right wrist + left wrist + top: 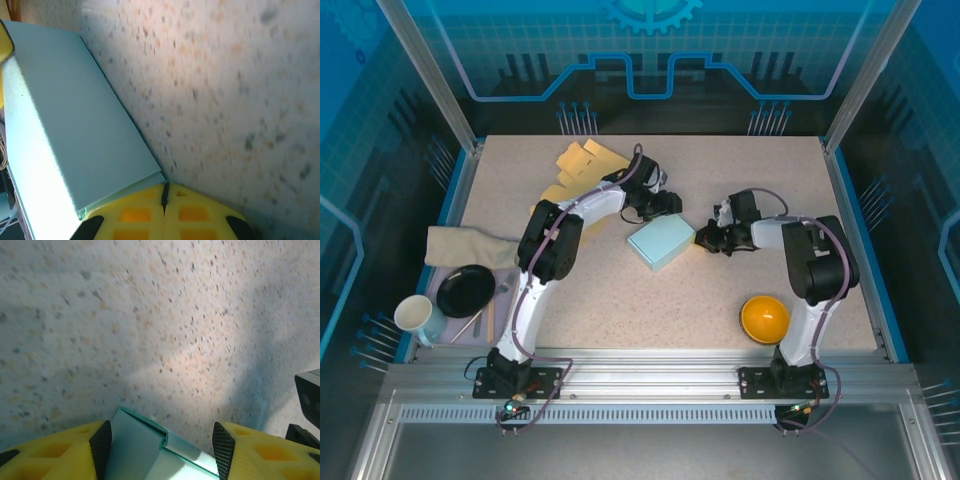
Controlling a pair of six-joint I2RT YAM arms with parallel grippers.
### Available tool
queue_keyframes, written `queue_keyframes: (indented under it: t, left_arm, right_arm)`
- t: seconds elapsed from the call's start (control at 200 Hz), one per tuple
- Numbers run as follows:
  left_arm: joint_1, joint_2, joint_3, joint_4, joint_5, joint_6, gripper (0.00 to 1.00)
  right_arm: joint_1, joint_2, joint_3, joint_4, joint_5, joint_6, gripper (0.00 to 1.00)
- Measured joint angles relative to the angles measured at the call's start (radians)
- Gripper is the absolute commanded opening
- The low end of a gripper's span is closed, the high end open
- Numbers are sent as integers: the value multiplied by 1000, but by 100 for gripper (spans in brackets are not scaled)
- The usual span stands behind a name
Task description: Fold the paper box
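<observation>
The pale blue paper box (pixel 661 241) lies closed near the middle of the table. My left gripper (pixel 658 208) is at its far edge. In the left wrist view the box's end with a tucked flap (pixel 145 450) sits between the open jaws. The left pad (pixel 101 447) lies along the box's side, while the right pad (pixel 223 447) stands a little off it. My right gripper (pixel 706 238) is at the box's right corner. In the right wrist view it is shut (pixel 164 192), its tips pressed together against the box's edge (pixel 75 125), with nothing held.
Yellow paper sheets (pixel 582 165) lie at the back left. A beige cloth (pixel 465 245), a black plate (pixel 466 290) and a white mug (pixel 415 315) crowd the left edge. An orange bowl (pixel 764 318) sits at the front right.
</observation>
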Motion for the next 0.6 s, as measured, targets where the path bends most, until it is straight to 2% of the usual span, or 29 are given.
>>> queue_keyframes:
  t: [0.6]
  left_arm:
    - [-38, -62, -76, -32, 68, -1, 63]
  right_arm:
    - [-27, -118, -135, -90, -64, -91, 7]
